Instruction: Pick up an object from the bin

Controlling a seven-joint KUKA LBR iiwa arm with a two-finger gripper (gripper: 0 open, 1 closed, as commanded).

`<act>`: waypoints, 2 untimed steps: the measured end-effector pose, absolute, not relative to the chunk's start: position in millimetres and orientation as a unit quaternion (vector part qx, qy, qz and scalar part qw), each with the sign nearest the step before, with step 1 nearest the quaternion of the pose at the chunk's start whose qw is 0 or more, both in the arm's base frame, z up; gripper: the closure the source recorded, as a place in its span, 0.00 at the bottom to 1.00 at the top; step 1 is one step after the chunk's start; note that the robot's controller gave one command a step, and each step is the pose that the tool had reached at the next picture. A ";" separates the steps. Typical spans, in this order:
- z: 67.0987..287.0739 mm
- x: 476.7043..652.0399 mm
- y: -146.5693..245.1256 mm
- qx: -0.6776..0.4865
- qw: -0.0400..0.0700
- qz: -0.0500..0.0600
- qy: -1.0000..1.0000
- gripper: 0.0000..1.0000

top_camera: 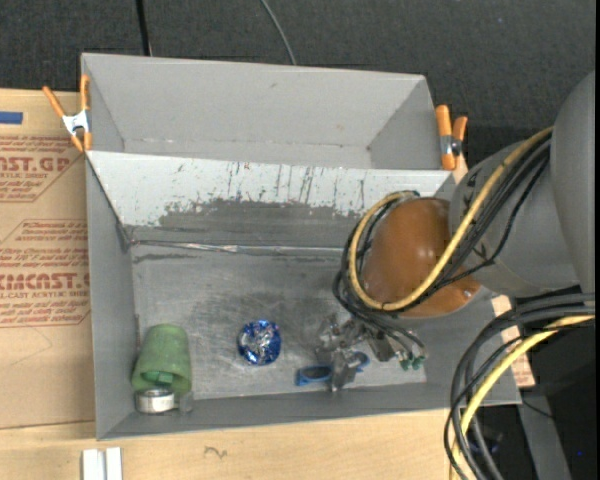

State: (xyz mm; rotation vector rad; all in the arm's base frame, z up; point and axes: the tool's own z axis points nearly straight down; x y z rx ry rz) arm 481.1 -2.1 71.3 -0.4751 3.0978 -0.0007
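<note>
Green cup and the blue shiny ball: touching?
Apart. The camera view shows bare bin floor between the green cup at lower left and the blue shiny ball.

**Fig. 1. The arm as I see it from my station**

My arm is a broad, smooth cylinder of pale grey. At its wrist sits a rounded, glossy orange cover. Black and yellow cables loop round that cover in a bundle, and others run along the grey casing. Below the cover, the hand is a small cluster of dark grey metal parts.
</note>
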 end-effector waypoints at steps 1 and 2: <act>194.5 487.6 -21.1 -0.346 0.002 0.000 0.938 1.00; 277.1 535.3 -60.8 -0.508 0.003 -0.001 0.861 1.00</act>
